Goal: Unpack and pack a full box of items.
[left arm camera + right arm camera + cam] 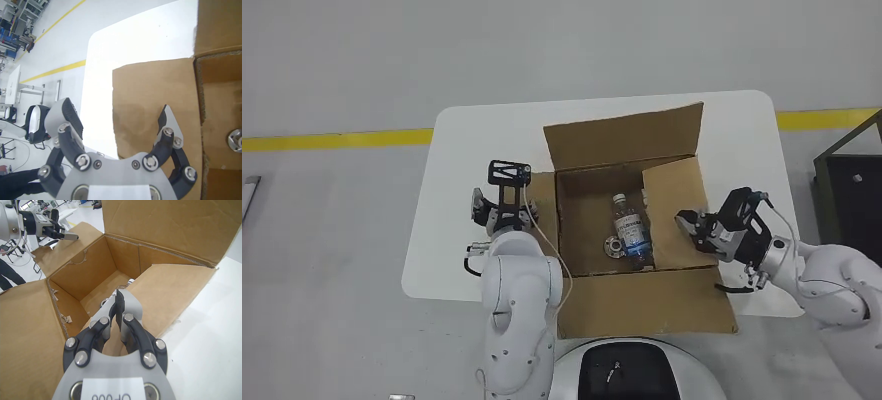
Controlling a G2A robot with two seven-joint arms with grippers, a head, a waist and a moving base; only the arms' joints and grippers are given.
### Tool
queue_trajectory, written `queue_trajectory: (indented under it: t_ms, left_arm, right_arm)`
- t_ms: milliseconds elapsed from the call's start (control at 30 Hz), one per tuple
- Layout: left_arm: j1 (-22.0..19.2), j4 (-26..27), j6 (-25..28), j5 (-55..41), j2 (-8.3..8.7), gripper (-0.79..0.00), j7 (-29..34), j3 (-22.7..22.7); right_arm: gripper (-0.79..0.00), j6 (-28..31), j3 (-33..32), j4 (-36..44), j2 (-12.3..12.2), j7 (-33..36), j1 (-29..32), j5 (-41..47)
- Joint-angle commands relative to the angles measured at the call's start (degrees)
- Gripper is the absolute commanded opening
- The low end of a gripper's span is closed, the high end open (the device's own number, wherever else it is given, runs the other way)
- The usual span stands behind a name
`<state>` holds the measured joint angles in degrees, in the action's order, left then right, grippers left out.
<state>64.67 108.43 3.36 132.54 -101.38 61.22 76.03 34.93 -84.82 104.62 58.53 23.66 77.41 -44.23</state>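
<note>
Centrally in the top view, the box (592, 185) stands open on the white table (462, 230). Its back flap (627, 135) is upright and its front flap (642, 300) is folded out flat toward the lower edge of the frame. On the box floor lies a clear bottle (630, 232), its white cap pointing toward the upper edge. Just left of it is a round metal part (612, 247); I cannot tell whether the two touch. The left gripper (511, 166) hovers left of the box, where the left flap (544, 215) lies out over the table. Its fingers (72, 117) are wide apart and hold nothing, one above bare table and the other above that flap. The left wrist view also catches the metal part (235, 140) inside the box. The right gripper (686, 222) sits at the right side of the box, against the right flap (672, 195), which leans inward over the opening. Its fingers (132, 306) are pressed together; whether cardboard is pinched between them I cannot tell. In the right wrist view the bottle's cap end (130, 281) and the metal part (103, 302) peep out beside those fingers. The left gripper (73, 237) shows across the box, above the torn left flap. A yellow line (332, 140) crosses the grey floor at the upper left of the top view.
</note>
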Motion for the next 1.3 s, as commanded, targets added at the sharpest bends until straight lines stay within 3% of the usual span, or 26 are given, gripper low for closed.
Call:
queue_trajectory:
  t_ms: [0, 133, 300, 533, 733, 900, 1100, 1267]
  left_arm:
    - [0.0, -0.4, -0.3, -0.6, 0.0, 0.0, -0.1, 0.4]
    - [0.1, 0.4, -0.9, -2.1, -0.08, 0.0, -0.3, 0.4]
    - [-0.1, 4.4, -0.7, -1.6, -0.25, 0.0, 0.6, -1.5]
    - [-0.6, 10.4, 1.4, -2.9, -0.57, 0.0, 1.2, -5.2]
    - [-1.1, 13.8, 3.9, -2.9, -0.81, 0.0, 1.8, -9.1]
    - [-0.8, 15.8, 3.1, -11.6, -1.7, 0.0, 4.9, -14.0]
    - [0.2, 12.5, 2.2, -23.1, -2.73, 0.0, 8.9, -20.0]
    - [0.4, 9.0, 1.8, -31.0, -2.81, 0.0, 12.7, -21.7]
  right_arm:
    - [-0.785, -0.1, 0.0, 0.2, 0.0, 0.1, 0.1, 0.0]
    - [-0.785, -1.3, -1.5, 1.2, -0.1, -2.5, 0.5, 0.3]
    - [-0.785, -6.4, -6.1, 2.7, 0.0, -9.4, 3.6, 0.1]
    - [-0.785, -12.1, -11.4, 0.9, 0.0, -12.4, 9.0, -0.4]
    - [-0.785, -11.3, -9.7, -0.7, 0.2, -10.4, 10.2, -1.5]
    - [-0.785, -11.2, -5.5, -2.1, 0.5, -9.8, 9.2, -3.6]
    - [-0.785, -11.8, -2.3, -3.0, 0.9, -10.7, 8.5, -6.1]
    - [-0.785, -11.5, -0.9, -2.6, 1.1, -11.7, 8.7, -7.4]
